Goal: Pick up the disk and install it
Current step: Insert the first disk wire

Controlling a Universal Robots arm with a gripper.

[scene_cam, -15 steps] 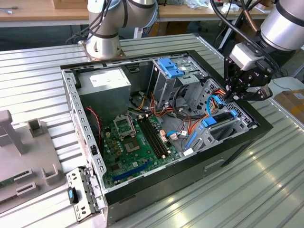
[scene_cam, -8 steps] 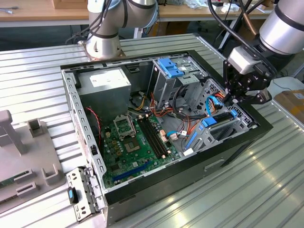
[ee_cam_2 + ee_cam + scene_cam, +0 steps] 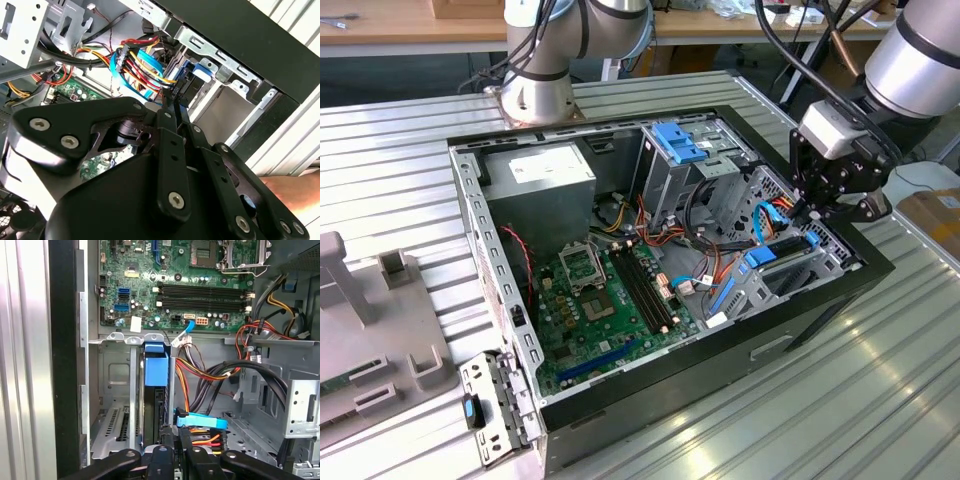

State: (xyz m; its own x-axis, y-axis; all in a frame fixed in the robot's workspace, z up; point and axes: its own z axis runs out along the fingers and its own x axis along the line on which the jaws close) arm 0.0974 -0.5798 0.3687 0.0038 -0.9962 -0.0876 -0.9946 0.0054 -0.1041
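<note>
One gripper (image 3: 817, 213) is hanging low over the open computer case (image 3: 800, 320), at the drive bay on the exterior view's right. Its fingers (image 3: 172, 442) are lying nearly together on the edge of the disk (image 3: 155, 390), which is standing on edge in the bay beside orange and red cables (image 3: 200, 375). Farther off, the green motherboard (image 3: 175, 285) is lying flat.

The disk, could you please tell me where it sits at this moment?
The disk stands on edge in the metal bay at the case's front corner, seen in the first wrist view, directly under the claw, beside the bundle of cables.
</note>
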